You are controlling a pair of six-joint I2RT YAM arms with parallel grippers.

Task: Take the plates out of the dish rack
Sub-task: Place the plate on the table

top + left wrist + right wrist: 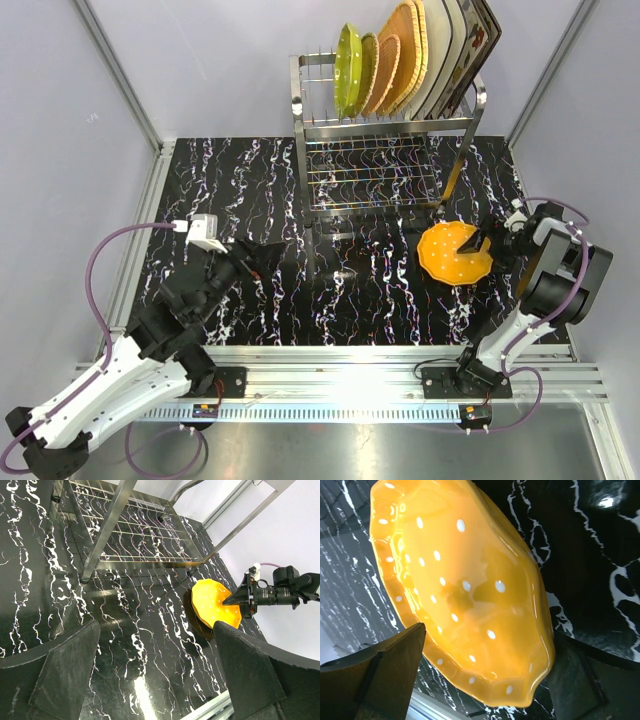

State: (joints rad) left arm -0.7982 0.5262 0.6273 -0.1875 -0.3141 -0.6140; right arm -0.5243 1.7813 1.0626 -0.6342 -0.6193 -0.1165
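The unloading is only just getting under way. 1 round orange dotted plate [455, 255] is lying out of the dish rack [385, 150], down on the table [250, 190] on the rack's near side, close to its right-hand legs. In the left wrist view one edge is looking slightly raised, so it may not be lying quite flat.

The right gripper [485, 243] is reaching in at that plate's rim from the right-hand side. Its fingers are spreading wide to either side of the rim and are not pinching it, as far as its own camera is showing. My reading is that it is letting the plate go.

The left gripper [258, 258] is hanging over the table on the near side of the rack, off toward its left legs. It is gaping wide and carrying nothing.

Everything else is waiting. About 7 plates are standing on edge between the prongs on the rack's top tier: lime-green ones [347, 70] at the left end, orange woven ones [403, 55] in the middle, then cream square ones [445, 50] and a patterned one at the right end. The overlap is making the exact count uncertain. The grid shelf underneath is showing no plates.

The table is wearing a glossy black marble pattern with white veins, catching glare. Pale walls [200, 60] are closing in behind and beside the rack, and an aluminium rail [330, 365] is running along the near edge.
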